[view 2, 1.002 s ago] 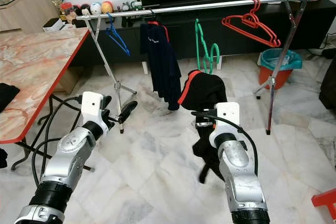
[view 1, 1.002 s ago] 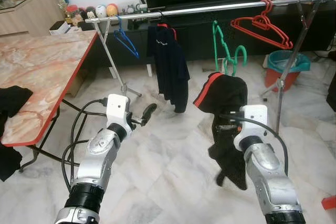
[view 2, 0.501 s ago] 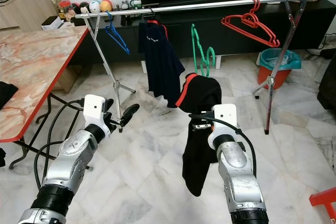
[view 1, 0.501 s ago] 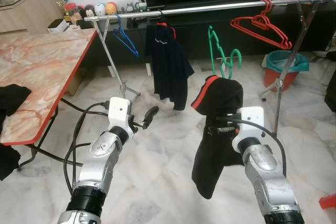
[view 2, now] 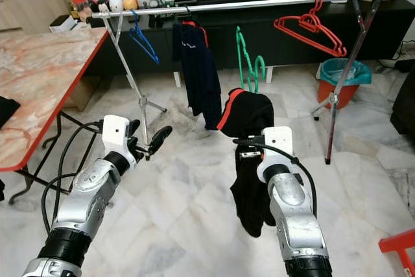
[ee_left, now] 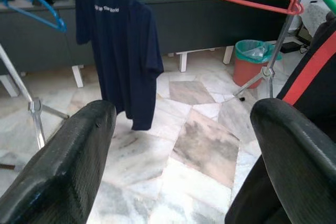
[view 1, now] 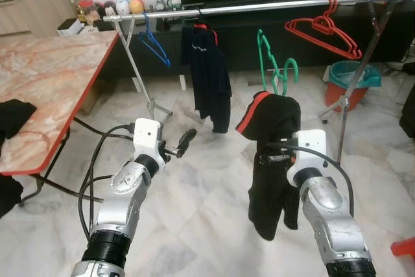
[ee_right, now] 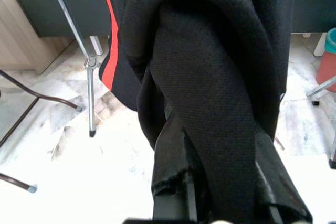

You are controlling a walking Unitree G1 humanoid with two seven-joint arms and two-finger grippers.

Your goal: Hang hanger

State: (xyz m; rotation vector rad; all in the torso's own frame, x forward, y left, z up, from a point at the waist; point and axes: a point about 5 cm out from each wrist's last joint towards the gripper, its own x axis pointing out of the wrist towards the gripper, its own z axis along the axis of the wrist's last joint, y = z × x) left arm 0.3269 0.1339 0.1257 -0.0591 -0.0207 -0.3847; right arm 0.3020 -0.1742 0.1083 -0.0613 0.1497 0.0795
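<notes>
Both arms are brushed silver, built of rounded jointed segments with a ribbed black collar lower down and a boxy white wrist block just behind each claw. Black cables loop loosely from behind the left gripper point(view 1: 184, 141) and arc over the white block behind the right gripper point(view 1: 271, 155). The left gripper's fingers point(ee_left: 63, 171) are long, rounded, matte black with finely textured surfaces.

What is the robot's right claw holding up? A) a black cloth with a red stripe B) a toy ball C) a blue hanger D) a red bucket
A: the right claw is shut on the black cloth with a red stripe, which hangs down from it toward the floor, in front of the clothes rail.
</notes>
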